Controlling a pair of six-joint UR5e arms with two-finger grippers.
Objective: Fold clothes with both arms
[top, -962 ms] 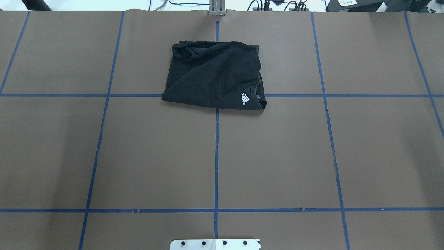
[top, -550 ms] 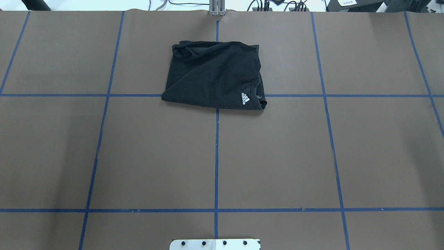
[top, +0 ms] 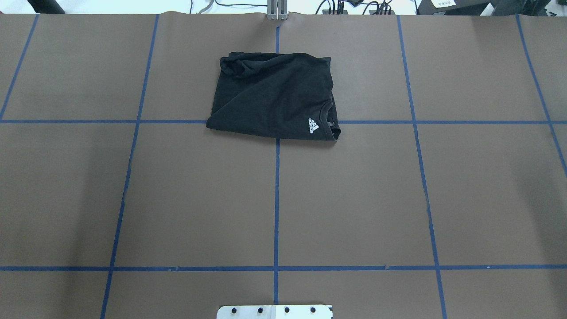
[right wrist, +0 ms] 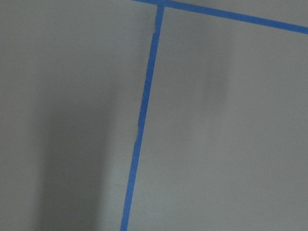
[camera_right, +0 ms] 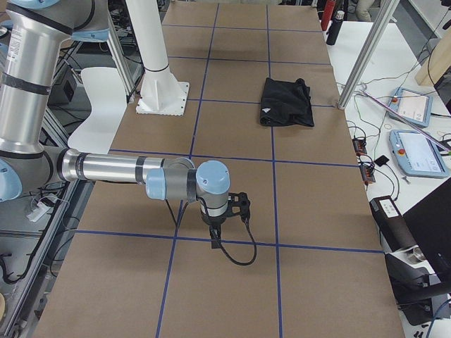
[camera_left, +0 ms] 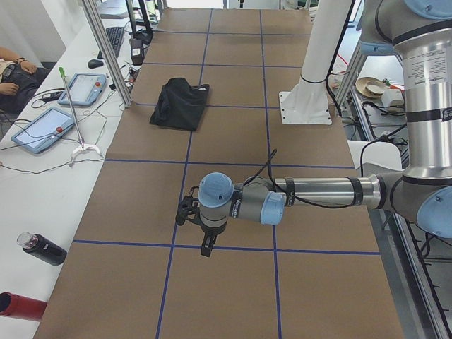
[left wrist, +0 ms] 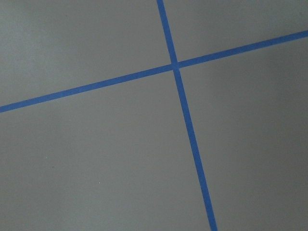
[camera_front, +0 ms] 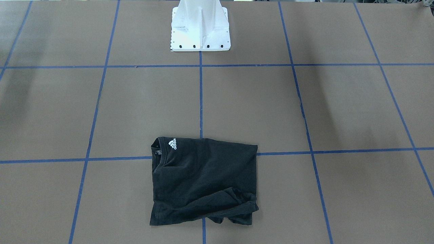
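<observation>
One black T-shirt (top: 272, 95), folded to a rough rectangle, flat on the brown table cover (top: 354, 199). Lies on the half far from the robot, astride the centre line of blue tape (top: 276, 199) and over one crossing line, close to the far edge. Bunched at the far corner on the robot's left; collar at the near corner on its right. One small white logo (top: 313, 126) by the collar: three slanted bars over the word "adidas".

Two arms and two grippers, both out toward the table's ends and well apart from the shirt. Left gripper (camera_left: 206, 247) shown only from the left end, pointing down over the cover near a tape crossing; cannot tell whether the jaws stand apart or together. Right gripper (camera_right: 214, 239) shown only from the right end, pointing down beside a looped black cable (camera_right: 236, 257) — same doubt there. Only cover and tape in both wrist views.

One white pedestal (camera_front: 200, 27) bolted on the centre line at the robot's edge. Wide brown cover between pedestal and shirt and out to either side; only a narrow strip between shirt and far edge. Past that edge: two tablets (camera_left: 83, 86), one black bottle (camera_left: 42, 248), one red bottle (camera_left: 18, 307), a person's arm (camera_left: 13, 70).
</observation>
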